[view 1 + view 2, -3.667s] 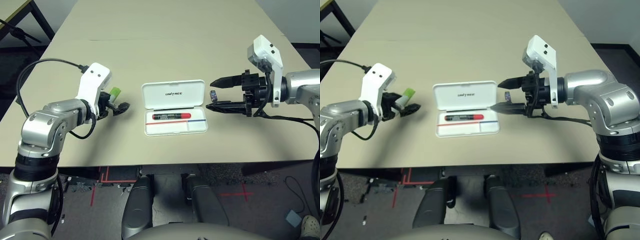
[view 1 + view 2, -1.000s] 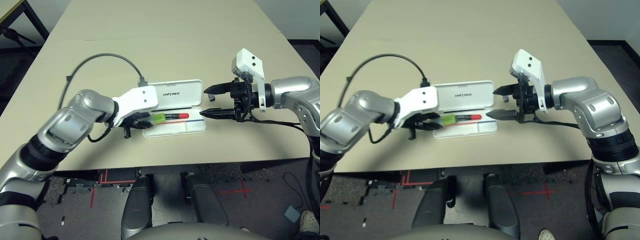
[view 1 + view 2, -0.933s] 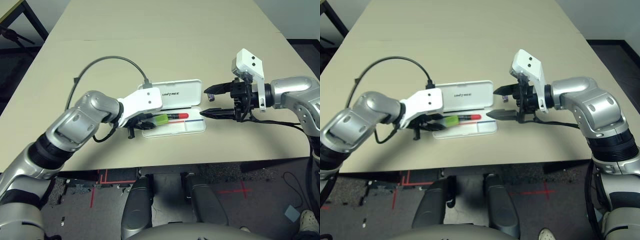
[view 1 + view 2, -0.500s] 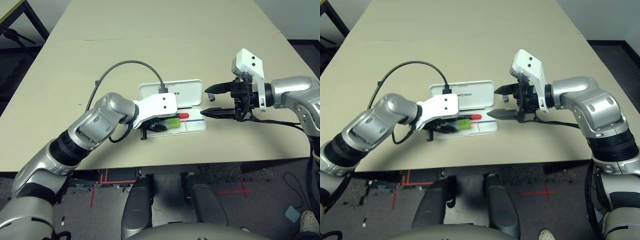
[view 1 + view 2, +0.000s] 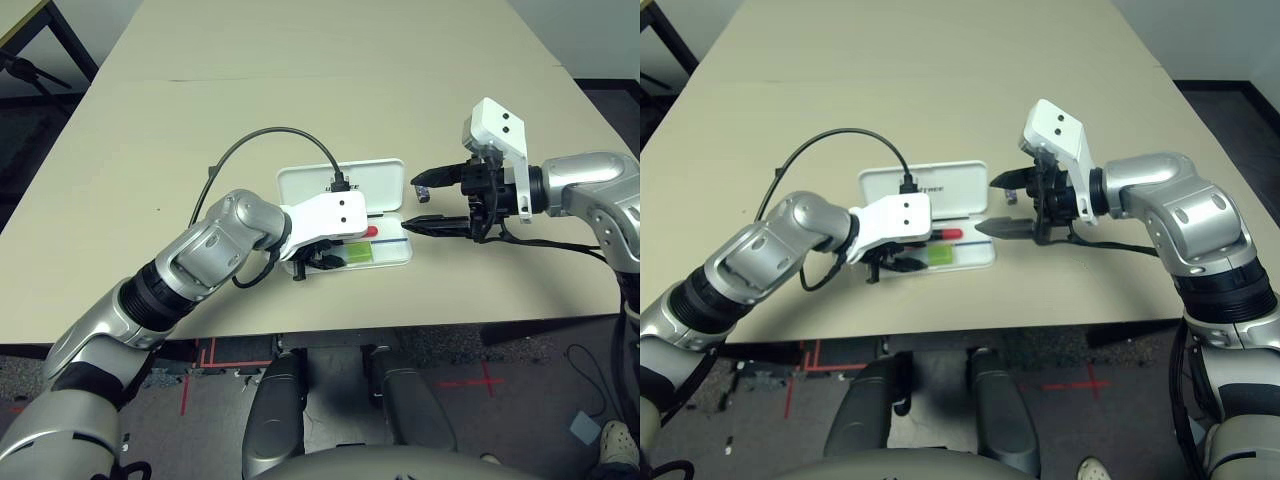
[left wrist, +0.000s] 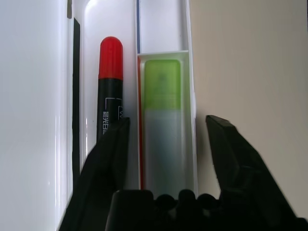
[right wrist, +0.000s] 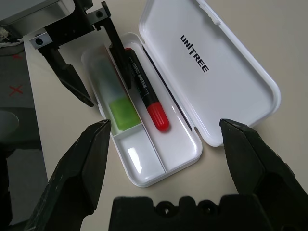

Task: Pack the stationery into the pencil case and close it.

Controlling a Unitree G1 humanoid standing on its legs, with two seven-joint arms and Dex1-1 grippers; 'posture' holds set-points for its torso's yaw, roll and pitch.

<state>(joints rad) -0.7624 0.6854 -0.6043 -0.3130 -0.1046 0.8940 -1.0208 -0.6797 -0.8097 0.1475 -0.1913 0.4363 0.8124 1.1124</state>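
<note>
The white pencil case (image 5: pixel 303 181) lies open at the table's middle, "UNITREE" on its lid (image 7: pixel 211 62). In its tray lies the black marker (image 6: pixel 110 67) with red cap. Beside it, in the front compartment, the whitish highlighter (image 6: pixel 162 120) with lime-green cap (image 7: pixel 119 112) lies flat. My left gripper (image 5: pixel 325 258) hangs low over the tray's left end, open, one finger on each side of the highlighter without gripping it. My right gripper (image 5: pixel 410 204) hovers open just right of the case, pointing at it, with nothing between its fingers.
The tray's small compartment (image 7: pixel 142 156) at the right end holds nothing. A black cable (image 5: pixel 262 140) loops from my left wrist over the table behind the case. Bare tabletop (image 5: pixel 330 90) spreads beyond the case; the table's front edge (image 5: pixel 400 328) runs close below it.
My left gripper carried the highlighter rightward over the tray, opened, and let it go; it now lies in the front compartment. The right arm has sunk a little.
</note>
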